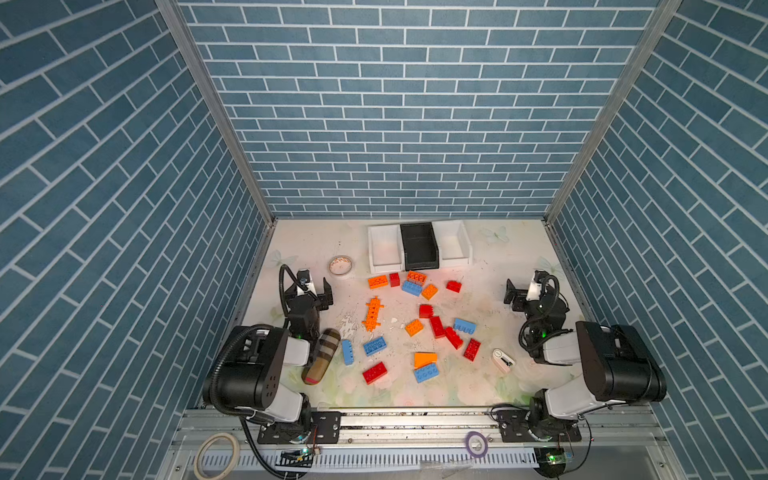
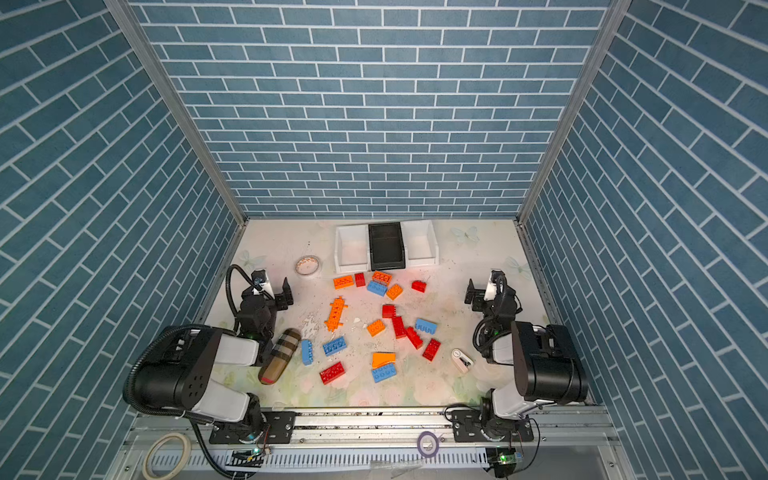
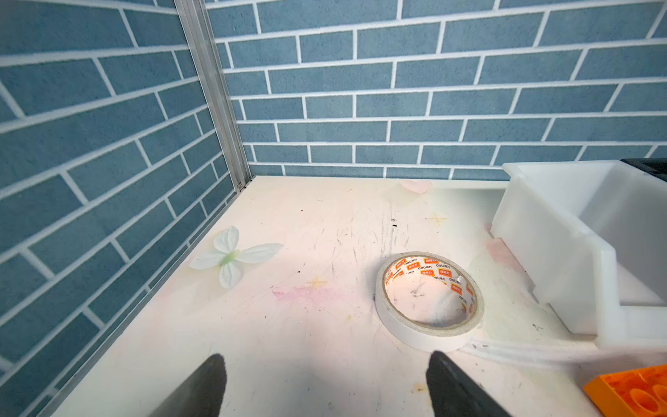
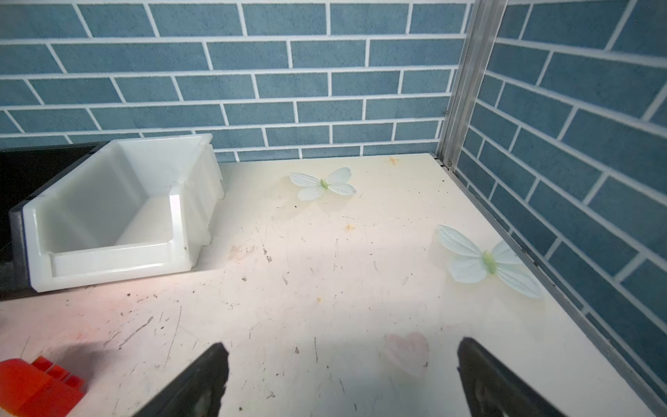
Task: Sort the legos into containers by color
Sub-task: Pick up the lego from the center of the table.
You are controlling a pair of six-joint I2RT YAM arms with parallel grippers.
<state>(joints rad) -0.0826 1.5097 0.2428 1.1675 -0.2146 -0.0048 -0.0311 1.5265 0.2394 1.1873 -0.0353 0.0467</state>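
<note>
A: What else was on the worktop?

B: A tape roll at 11 o'clock, near the leftmost bin. A plaid pouch at 8 o'clock, lying just beside the left arm. A white clip gadget at 4 o'clock, near the right arm.

A: Anything in the way?

B: The tape roll lay right ahead of the left tool, close to one fingertip in the left wrist view. The right tool faced bare worktop.

A: Where were the task things?

B: The legos were loose across the middle, with orange, red and blue mixed. One cluster lay just in front of the containers. The spiky orange piece was on the pile's 9 o'clock side. The containers stood side by side at 12 o'clock, white, black, white.

A: Arms?

B: The left arm was folded at 9 o'clock and the right arm at 3 o'clock. Both tools sat low and pointed toward 12 o'clock. Jaws on both were spread wide, gripping nothing.
</note>
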